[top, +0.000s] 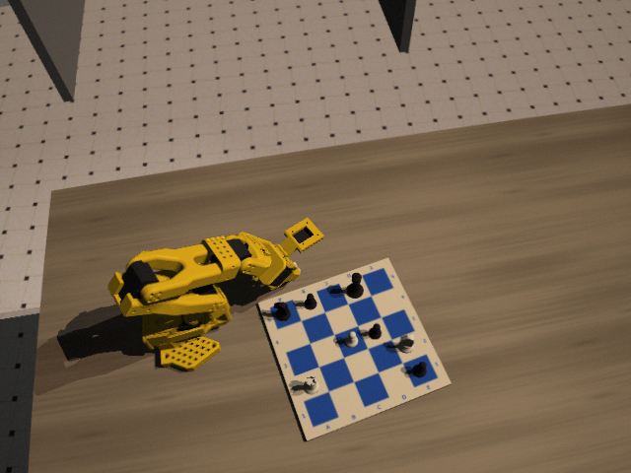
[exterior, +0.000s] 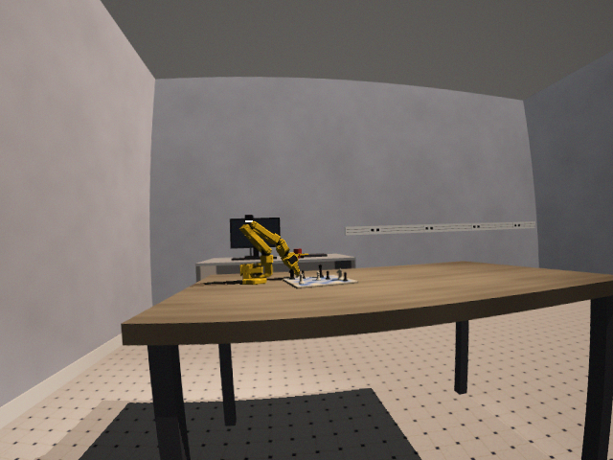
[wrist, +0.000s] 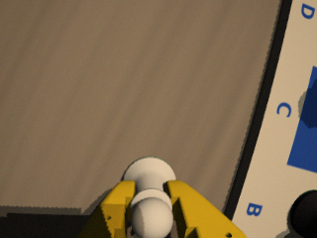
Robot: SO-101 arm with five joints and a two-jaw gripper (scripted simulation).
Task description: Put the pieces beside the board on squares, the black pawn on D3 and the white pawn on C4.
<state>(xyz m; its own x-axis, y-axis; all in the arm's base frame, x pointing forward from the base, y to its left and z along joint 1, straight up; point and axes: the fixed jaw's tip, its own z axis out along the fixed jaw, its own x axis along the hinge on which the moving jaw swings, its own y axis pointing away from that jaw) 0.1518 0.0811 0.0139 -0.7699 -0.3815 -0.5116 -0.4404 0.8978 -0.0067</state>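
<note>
My gripper [wrist: 150, 208] is shut on the white pawn [wrist: 149, 195], its yellow jaws on either side of the pawn's neck. The pawn is over the bare wood, just outside the chessboard's [top: 349, 348] edge by the letters B and C. In the overhead view the gripper [top: 294, 268] is beside the board's far left corner. A black pawn [top: 375, 330] stands upright on what reads as D3. I cannot tell whether the white pawn's base touches the table.
Other pieces stand on the board: black ones [top: 355, 286] [top: 310, 301] [top: 280, 310] along the far rows and one [top: 419, 369] near the right corner, white ones [top: 351, 339] [top: 406, 345] [top: 311, 385]. The arm's base [top: 168, 310] is left of the board.
</note>
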